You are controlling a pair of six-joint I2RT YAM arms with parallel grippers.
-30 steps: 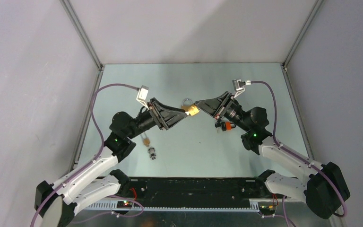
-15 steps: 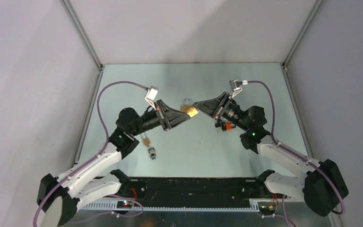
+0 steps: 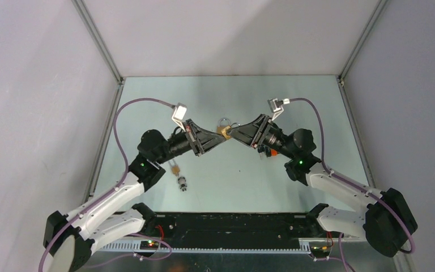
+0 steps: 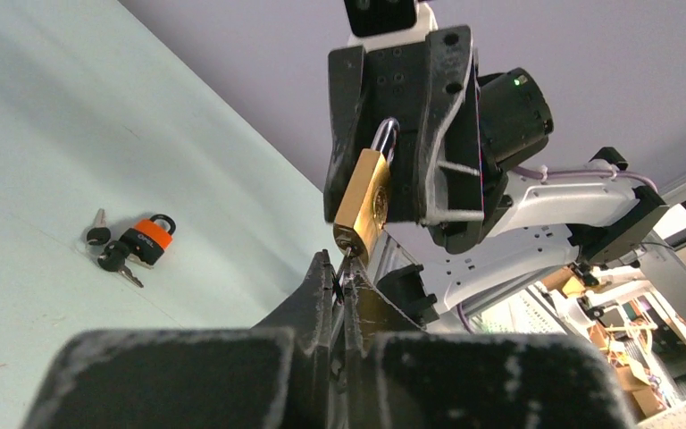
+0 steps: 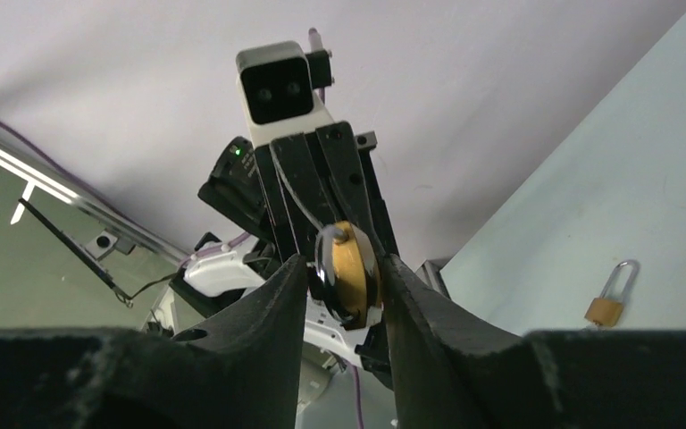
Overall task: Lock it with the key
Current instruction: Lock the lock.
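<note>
A brass padlock (image 4: 363, 201) hangs in mid-air between the two arms, keyhole end down in the left wrist view. My left gripper (image 4: 339, 266) is shut on the key (image 4: 347, 258), whose blade runs up into the padlock's keyhole. My right gripper (image 5: 344, 266) stands open, a finger on either side of the padlock's steel shackle (image 5: 329, 268), with a narrow gap showing. From above, the two grippers meet tip to tip around the padlock (image 3: 228, 135) over the middle of the table.
An orange-and-black padlock with a bunch of keys (image 3: 269, 151) lies under the right arm. A second brass padlock (image 3: 223, 123) lies just behind the grippers. A small lock (image 3: 175, 168) and a silver piece (image 3: 182, 183) lie near the left arm.
The left gripper closed on the key and sank a little. The right gripper then opened its jaws around the shackle and shifted slightly left.
</note>
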